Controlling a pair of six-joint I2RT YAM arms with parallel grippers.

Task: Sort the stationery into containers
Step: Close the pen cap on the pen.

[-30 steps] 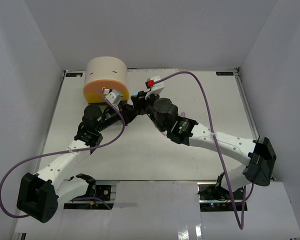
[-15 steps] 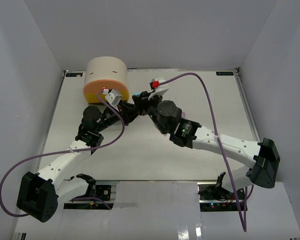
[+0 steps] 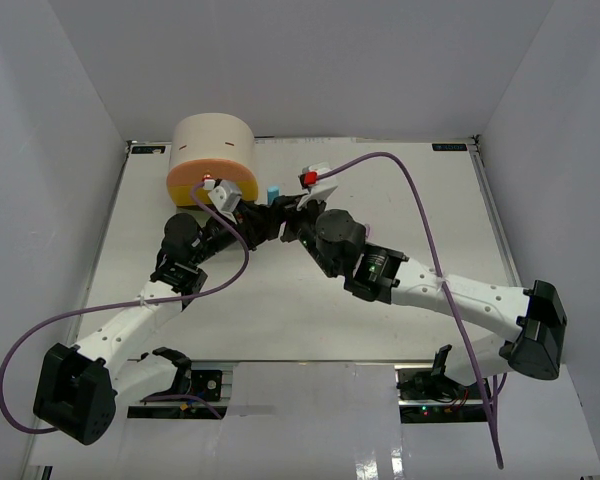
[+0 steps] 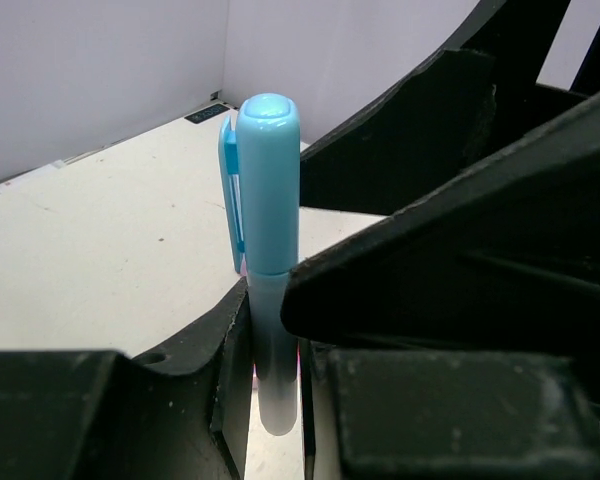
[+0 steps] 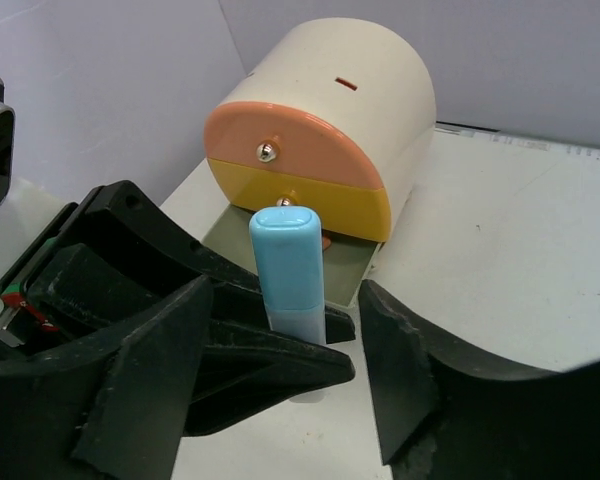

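Observation:
A light blue pen (image 4: 268,200) stands upright, pinched at its pale lower end by my left gripper (image 4: 272,390). It also shows in the top view (image 3: 273,191) and the right wrist view (image 5: 288,265). My left gripper (image 3: 258,217) sits just in front of the beige cabinet (image 3: 212,150). My right gripper (image 5: 280,380) is open, its fingers (image 5: 410,370) standing wide on either side of the pen without touching it; in the top view my right gripper (image 3: 285,210) meets the left one. The orange drawer (image 5: 290,150) and yellow drawer (image 5: 340,205) are shut. The grey-green drawer (image 5: 352,268) is pulled out.
A small orange piece (image 5: 325,242) lies in the grey-green drawer. White walls (image 3: 70,150) close in the table on three sides. Purple cables (image 3: 400,190) arch over both arms. A pink thing shows on the table, partly hidden behind my right gripper.
My right arm has swung its elbow right and toward the near edge, and its gripper has drawn slightly off the pen. The blue pen now stands plainly in the left gripper.

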